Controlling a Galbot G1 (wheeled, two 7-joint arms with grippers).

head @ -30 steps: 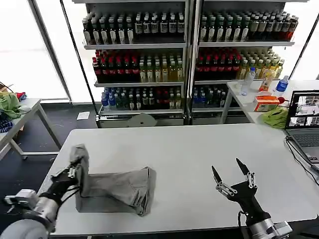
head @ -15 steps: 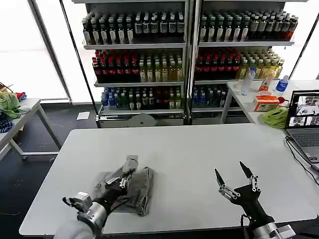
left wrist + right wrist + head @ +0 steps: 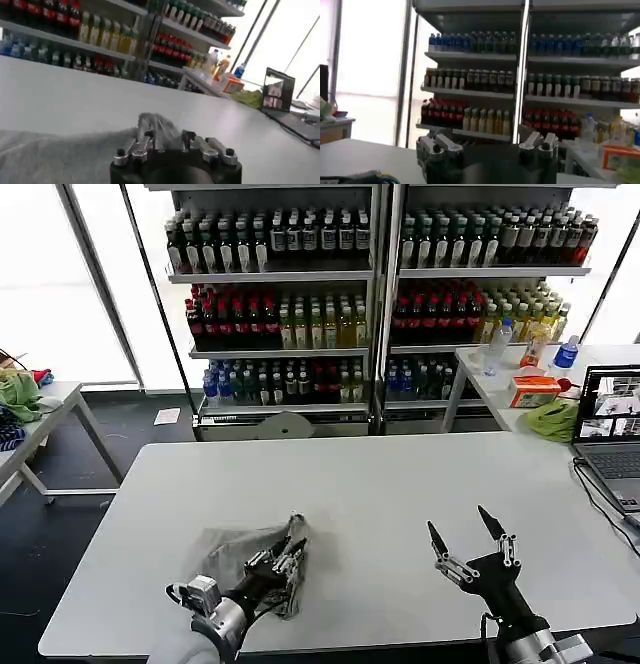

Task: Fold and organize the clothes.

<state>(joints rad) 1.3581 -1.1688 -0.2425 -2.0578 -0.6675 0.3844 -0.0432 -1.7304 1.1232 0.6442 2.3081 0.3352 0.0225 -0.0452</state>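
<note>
One of the clothes, a light grey shirt (image 3: 228,550), lies bunched on the white table (image 3: 380,474) near its front left. My left gripper (image 3: 290,550) is low over the shirt's right edge, open at a fold of its fabric. In the left wrist view the grey fold (image 3: 156,125) rises between the fingers, and more of the shirt (image 3: 50,155) spreads behind on the table. My right gripper (image 3: 463,531) hovers over the front right of the table, open and empty, fingers pointing forward, well apart from the shirt.
A laptop (image 3: 612,434) sits at the table's right edge, with a lime-green cloth (image 3: 550,420) on the side desk behind it. Bottle shelves (image 3: 380,294) stand beyond the table. A small table with green fabric (image 3: 18,396) stands at far left.
My left gripper has swept from the table's left side to the right, carrying the shirt's edge over the rest of the shirt and lowering it. The right gripper has barely moved.
</note>
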